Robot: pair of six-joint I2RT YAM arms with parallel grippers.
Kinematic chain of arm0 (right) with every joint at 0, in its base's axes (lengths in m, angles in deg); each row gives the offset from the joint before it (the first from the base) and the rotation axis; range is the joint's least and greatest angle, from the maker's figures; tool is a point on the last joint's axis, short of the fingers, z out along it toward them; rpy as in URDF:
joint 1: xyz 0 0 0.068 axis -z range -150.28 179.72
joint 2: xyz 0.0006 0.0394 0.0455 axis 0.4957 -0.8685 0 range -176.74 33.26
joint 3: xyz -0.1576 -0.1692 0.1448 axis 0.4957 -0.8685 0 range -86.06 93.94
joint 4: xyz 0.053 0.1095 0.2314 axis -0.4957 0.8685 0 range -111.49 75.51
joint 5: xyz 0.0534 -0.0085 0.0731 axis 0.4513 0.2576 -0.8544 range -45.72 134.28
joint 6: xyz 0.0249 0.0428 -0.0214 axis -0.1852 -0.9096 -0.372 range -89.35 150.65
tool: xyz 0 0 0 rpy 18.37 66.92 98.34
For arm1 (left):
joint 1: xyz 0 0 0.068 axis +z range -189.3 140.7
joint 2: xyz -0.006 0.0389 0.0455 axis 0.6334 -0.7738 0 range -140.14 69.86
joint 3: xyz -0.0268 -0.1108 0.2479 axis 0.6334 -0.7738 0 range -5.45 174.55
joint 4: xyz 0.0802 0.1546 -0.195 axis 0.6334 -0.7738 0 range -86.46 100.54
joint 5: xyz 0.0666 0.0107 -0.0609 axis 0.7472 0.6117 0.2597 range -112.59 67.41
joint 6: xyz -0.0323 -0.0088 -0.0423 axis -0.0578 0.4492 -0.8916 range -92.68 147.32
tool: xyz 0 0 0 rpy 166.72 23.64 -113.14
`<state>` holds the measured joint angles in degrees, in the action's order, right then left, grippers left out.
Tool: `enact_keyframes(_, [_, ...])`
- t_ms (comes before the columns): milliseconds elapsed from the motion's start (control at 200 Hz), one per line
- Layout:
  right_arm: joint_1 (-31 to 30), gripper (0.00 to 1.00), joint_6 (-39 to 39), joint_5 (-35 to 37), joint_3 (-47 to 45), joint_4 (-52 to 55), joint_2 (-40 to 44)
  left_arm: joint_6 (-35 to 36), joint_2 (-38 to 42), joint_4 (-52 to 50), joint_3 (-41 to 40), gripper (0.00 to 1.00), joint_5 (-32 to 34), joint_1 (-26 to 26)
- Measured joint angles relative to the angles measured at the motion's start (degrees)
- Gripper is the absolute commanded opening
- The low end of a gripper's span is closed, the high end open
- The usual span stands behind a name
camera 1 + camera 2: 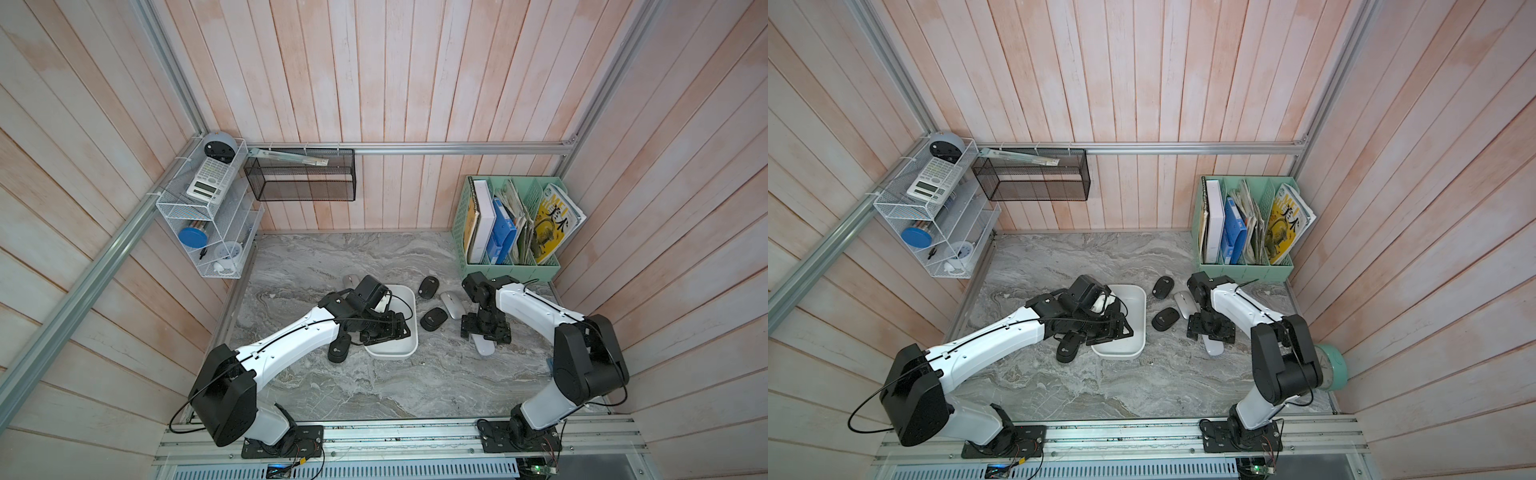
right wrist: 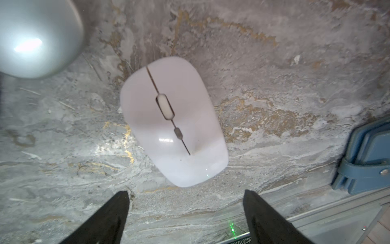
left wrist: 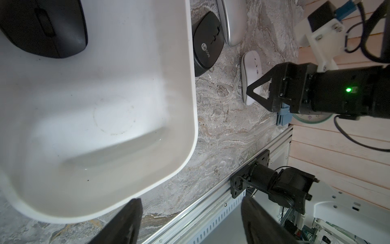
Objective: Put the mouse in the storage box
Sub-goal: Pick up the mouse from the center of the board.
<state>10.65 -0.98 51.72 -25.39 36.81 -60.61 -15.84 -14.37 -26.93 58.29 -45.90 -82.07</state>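
The right gripper [image 2: 185, 191] hung released above the white mouse [image 2: 173, 122], which lay flat on the desk [image 2: 285, 63], skewed to the line of the jaws; best to turn the wrist until the jaws straddled its long sides, drop low and close gently at mid-body, the glossy shell being probably slippery; the left gripper [image 3: 191, 199], released and empty, hovered at the storage box [image 3: 105, 88], where a black mouse [image 3: 42, 27] already lay.

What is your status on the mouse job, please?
Left gripper open, empty, over storage box. Right gripper open above white mouse on table. One black mouse in box. Second black mouse beside box, near route.
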Motion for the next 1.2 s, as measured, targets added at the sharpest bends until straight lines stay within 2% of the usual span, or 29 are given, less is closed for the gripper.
enact_keyframes(440, [1.1,0.91,1.9,1.2,1.3,-0.3,-7.4,0.0,0.0,0.1,0.0,0.79,0.0,0.0])
enact_keyframes(620, [3.1,0.91,3.5,0.8,1.6,-1.8,-7.5,0.0,0.0,0.2,0.0,0.79,0.0,0.0])
enact_keyframes(790, [5.0,0.88,5.2,-1.4,1.6,-3.5,-7.7,0.0,-0.3,0.2,0.0,0.79,0.0,0.0])
enact_keyframes(980, [5.5,0.80,7.6,-4.2,2.1,-4.8,-8.4,0.0,-1.3,0.2,0.0,0.79,0.0,0.0])
enact_keyframes(1200, [5.8,0.77,6.6,-7.6,0.6,-7.5,-7.5,-0.2,-1.7,0.2,0.0,0.79,0.0,0.0])
